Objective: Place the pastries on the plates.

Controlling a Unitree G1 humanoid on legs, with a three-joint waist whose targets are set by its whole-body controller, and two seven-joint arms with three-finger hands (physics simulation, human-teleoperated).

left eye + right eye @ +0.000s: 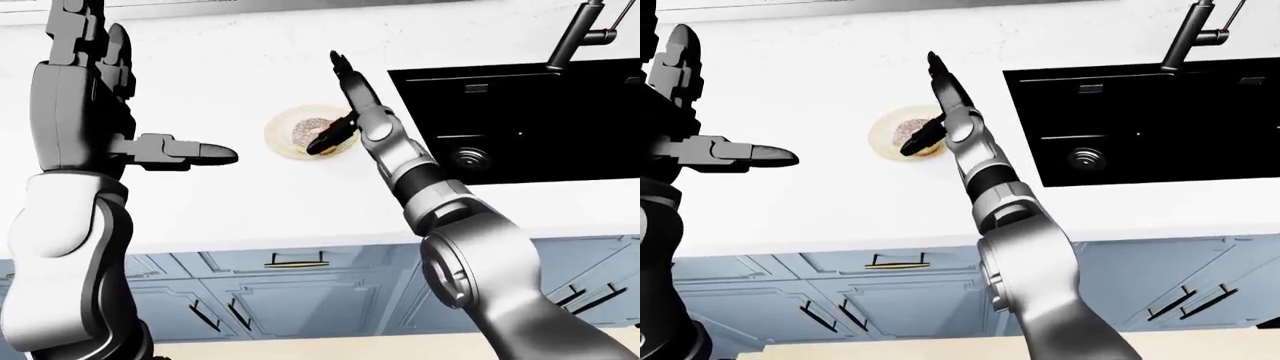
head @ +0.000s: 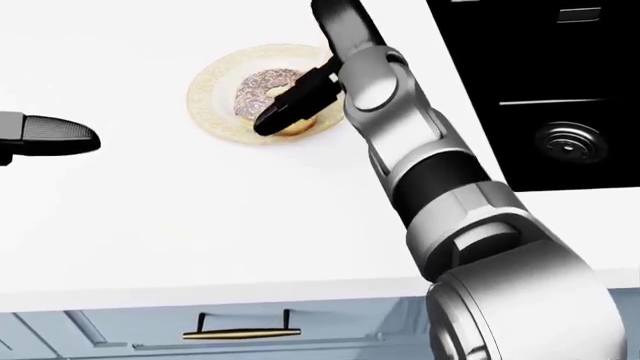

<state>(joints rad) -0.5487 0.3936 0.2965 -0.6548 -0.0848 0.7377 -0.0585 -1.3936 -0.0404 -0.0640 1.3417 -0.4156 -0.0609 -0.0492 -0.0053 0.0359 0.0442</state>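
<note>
I see the doughnut (image 2: 265, 96) lying on the plate (image 2: 210, 94), my right hand (image 2: 305, 75) with fingers released at its 3 o'clock (soft, crumbly; grip the outer rim lightly).

Donut (image 2: 262, 91) brown, white-speckled; plate (image 2: 212, 105) cream, gold-patterned rim; sink (image 1: 520, 112) black.

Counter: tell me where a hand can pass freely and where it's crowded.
Bare white counter lies between the plate and the near edge, and between the left hand and the plate. It is crowded at the plate: donut and right hand over it, sink at right.
</note>
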